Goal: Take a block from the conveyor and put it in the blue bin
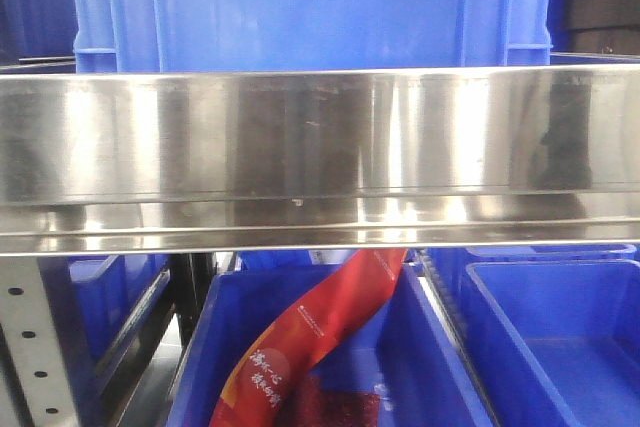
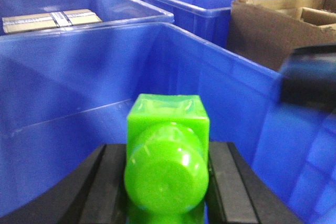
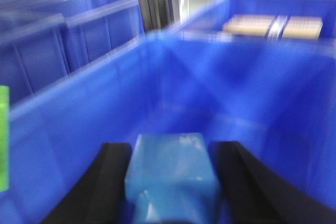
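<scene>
1. Green block (image 2: 167, 145). It is clamped in the left gripper (image 2: 168, 182), with one black finger (image 2: 113, 182) against each side. The square end points away from the wrist and the rounded end faces the camera. The block hangs inside the rim of the blue bin (image 2: 68, 77), in front of the far corner where two walls meet. No part of it touches a wall or the floor. Judgement: it is held clear of the walls so that it can fall freely into the bin when let go.

2. Blue block (image 3: 170, 177). The right wrist view is blurred. It shows a pale blue block between the two fingers of the right gripper (image 3: 170, 182), above the floor of a bin (image 3: 252, 87). The jaws are closed onto its sides with no gap visible. Whether this is the same bin cannot be told.

3. Task state. Judgement: both blocks are off the conveyor, which shows in no view, and only the release is left. Opening the jaws a little should be enough.

4. Surroundings.
- A green strip (image 3: 3, 137) at the left edge of the right wrist view is probably the green block.
- A dark blurred shape (image 2: 310, 77) crosses the right edge of the left wrist view and cannot be identified.
- A flat cardboard pack (image 2: 50, 19) lies in the bin beyond.
- A brown carton (image 2: 273, 30) stands past the right wall.
- In the front view, a steel rail (image 1: 320, 137) spans the frame, and a red packet (image 1: 320, 337) leans in a lower bin (image 1: 200, 347).
</scene>
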Controlling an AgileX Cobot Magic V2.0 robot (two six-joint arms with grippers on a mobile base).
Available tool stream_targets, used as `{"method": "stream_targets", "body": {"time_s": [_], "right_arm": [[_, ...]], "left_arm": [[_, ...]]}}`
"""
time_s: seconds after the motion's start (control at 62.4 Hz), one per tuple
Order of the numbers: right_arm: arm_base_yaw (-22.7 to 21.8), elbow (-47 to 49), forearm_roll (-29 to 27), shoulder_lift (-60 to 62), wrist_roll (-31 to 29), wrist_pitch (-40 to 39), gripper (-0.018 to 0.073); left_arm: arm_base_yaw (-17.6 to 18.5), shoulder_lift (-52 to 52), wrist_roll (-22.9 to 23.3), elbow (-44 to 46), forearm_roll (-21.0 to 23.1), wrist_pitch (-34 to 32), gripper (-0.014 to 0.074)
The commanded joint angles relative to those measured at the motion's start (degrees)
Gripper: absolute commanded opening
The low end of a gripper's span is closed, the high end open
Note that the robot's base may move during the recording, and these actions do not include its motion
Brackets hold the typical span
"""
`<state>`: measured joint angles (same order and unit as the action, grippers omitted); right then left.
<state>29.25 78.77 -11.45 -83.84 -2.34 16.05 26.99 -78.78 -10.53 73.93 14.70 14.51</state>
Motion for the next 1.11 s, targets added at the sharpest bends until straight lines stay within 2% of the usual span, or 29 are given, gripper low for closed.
{"method": "stream_targets", "body": {"time_s": [0.0,0.08,0.192,0.272,0.336,0.384,0.465,0.481,0.689,0.849,1.089], "right_arm": [[0.05,0.80,0.21,-0.46,-0.39,0.61,0.0542],[-0.05,0.80,1.20,-0.84,-0.39,1.88,0.0557],[-0.17,0.80,1.71,0.03,-0.39,4.07,0.0477],[-0.17,1.53,2.15,1.78,-0.39,6.74,0.0335],[-0.17,1.68,2.15,3.22,-0.39,7.80,0.0171],[-0.17,1.68,2.15,4.31,-0.39,7.90,0.0015],[-0.17,1.68,2.22,5.32,-0.39,7.57,-0.0172],[-0.17,1.68,2.22,5.31,-0.39,7.41,-0.0167],[-0.17,1.02,2.31,9.92,-0.16,12.07,-0.0162],[-0.17,-7.13,6.84,17.97,-0.16,1.26,-0.0162],[-0.17,-28.66,6.84,30.54,-0.16,-9.45,-0.0162]], "left_arm": [[0.42,0.26,0.40,0.43,0.59,0.01,0.0286],[0.31,0.26,0.40,0.43,0.59,0.12,0.0356],[0.31,0.55,0.40,0.43,0.59,0.61,0.0333],[0.31,1.83,0.40,0.43,0.59,1.25,0.0247],[0.31,2.91,0.40,0.43,0.43,1.35,0.0139],[0.31,3.60,0.40,0.43,0.42,1.04,0.0050],[0.31,3.86,0.40,0.43,-0.10,0.65,-0.0092],[0.31,3.86,0.40,0.43,-0.11,0.65,-0.0115],[0.31,7.96,0.40,-0.15,-0.27,6.14,-0.0111],[0.31,16.91,0.40,-7.13,-0.27,-2.00,-0.0111],[0.31,32.00,0.40,-26.86,-0.03,-4.31,-0.0111]]}}
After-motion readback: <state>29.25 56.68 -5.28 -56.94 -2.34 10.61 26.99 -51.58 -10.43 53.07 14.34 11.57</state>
